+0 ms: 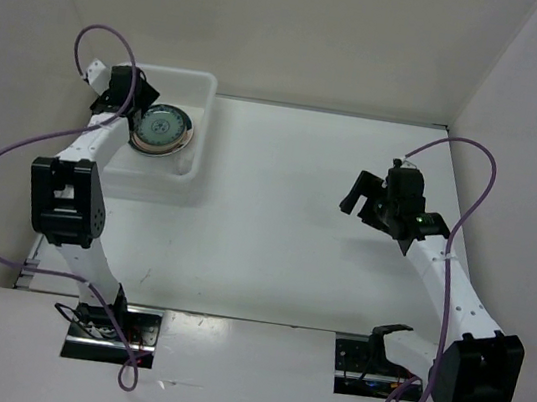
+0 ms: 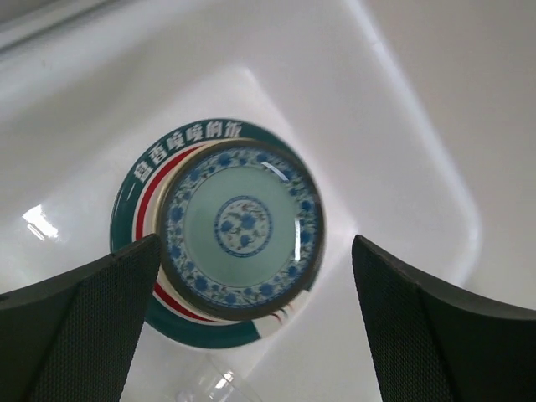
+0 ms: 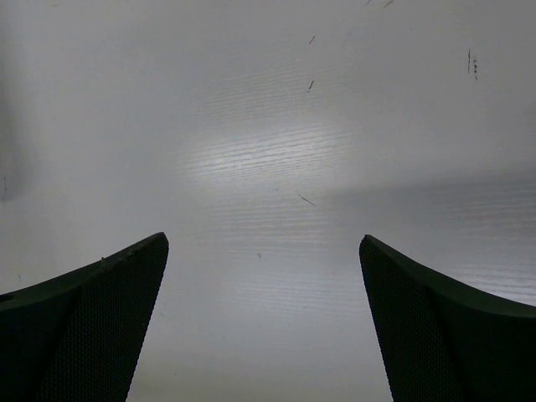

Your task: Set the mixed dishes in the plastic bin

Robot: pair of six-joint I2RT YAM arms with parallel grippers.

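Observation:
The translucent white plastic bin (image 1: 202,90) stands at the back left of the table. Inside it lies a stack of plates (image 1: 161,129). The small teal plate with blue pattern (image 2: 241,226) lies on top, over a white plate with a dark green and red ring (image 2: 134,188). Any plates below are hidden. My left gripper (image 1: 132,112) hangs over the bin just left of the stack, open and empty; in the left wrist view (image 2: 255,276) the teal plate shows between its fingers. My right gripper (image 1: 362,195) is open and empty above bare table at the right; the right wrist view (image 3: 264,276) shows only table.
White walls close in the table at the back, left and right. The bin wall (image 2: 419,142) curves round the stack. The table surface (image 1: 287,214) between the bin and the right arm is plain white.

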